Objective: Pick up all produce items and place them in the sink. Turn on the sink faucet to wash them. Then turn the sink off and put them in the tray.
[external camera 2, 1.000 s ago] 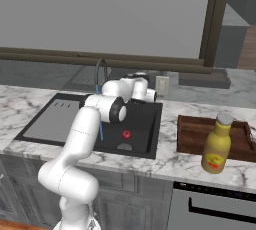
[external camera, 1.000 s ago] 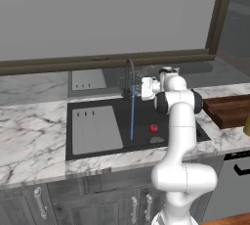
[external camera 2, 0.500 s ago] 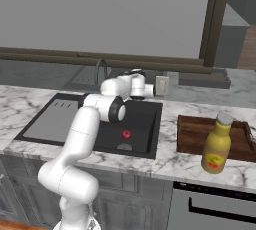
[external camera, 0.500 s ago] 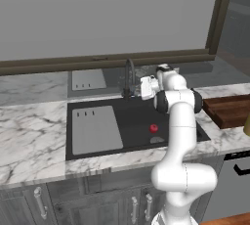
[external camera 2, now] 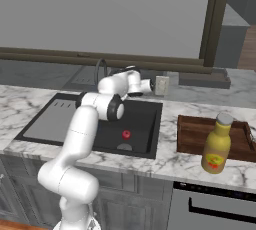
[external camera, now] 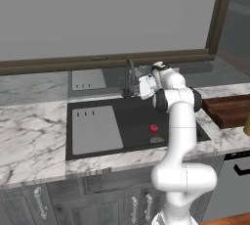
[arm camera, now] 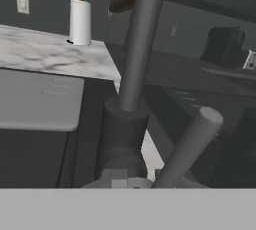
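Marble counter under a big window, black sink (external camera: 97, 105) set into it across the middle of the left base view, with a grey panel (external camera: 95, 130) over its left part. The red fruit (external camera: 154, 128) sits on the basin floor right of centre, just above the drain; in the right base view it's at centre frame (external camera 2: 126, 134). The gripper (external camera: 142, 87) is up at the back rim, right beside the faucet (external camera: 129, 76), fingers pinched nearly together with nothing between them as far as I can tell. The hand view is basically nose-to-nose with the faucet base (arm camera: 122, 129), and its lever (arm camera: 186, 146) angles up in the lower right. No water stream is visible from the spout, so my read is the wash step is wrapping up and the tap is off. Next move would be to back away from the faucet, open up, drop into the basin for the fruit, then carry it over to the tray (external camera 2: 198, 135) at the right, where a yellow bottle (external camera 2: 217, 144) stands in front and needs avoiding.
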Robot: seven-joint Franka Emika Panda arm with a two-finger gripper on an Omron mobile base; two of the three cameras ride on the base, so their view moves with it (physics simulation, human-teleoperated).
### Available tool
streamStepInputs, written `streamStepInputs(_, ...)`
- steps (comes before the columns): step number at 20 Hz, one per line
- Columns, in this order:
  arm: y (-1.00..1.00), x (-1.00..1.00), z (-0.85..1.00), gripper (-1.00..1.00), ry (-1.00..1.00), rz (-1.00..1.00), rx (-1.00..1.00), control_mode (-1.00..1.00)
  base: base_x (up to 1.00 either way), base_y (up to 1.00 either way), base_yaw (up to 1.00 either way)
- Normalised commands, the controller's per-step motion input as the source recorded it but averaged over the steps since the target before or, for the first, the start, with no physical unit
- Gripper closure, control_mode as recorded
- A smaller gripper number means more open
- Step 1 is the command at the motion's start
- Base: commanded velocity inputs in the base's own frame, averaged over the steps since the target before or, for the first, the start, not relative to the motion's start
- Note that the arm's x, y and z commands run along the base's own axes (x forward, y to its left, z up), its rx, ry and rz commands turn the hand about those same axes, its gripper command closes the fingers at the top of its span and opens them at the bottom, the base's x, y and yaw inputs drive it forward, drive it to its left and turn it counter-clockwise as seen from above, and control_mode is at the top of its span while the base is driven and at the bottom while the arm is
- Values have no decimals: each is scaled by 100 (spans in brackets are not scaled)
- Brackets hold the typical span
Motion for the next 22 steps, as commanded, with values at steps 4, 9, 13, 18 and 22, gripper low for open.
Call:
streamStepInputs(4,18,10,2,-100,-7,3,-9,-100,0,0,0)
streamStepInputs(9,-1,9,1,-100,-11,5,-3,-100,0,0,0)
streamStepInputs(13,0,7,14,-100,-7,5,-2,-100,0,0,0)
streamStepInputs(18,-4,21,30,-100,-2,3,-1,-100,0,0,0)
streamStepInputs(22,-22,28,16,-100,0,1,-3,-100,0,0,0)
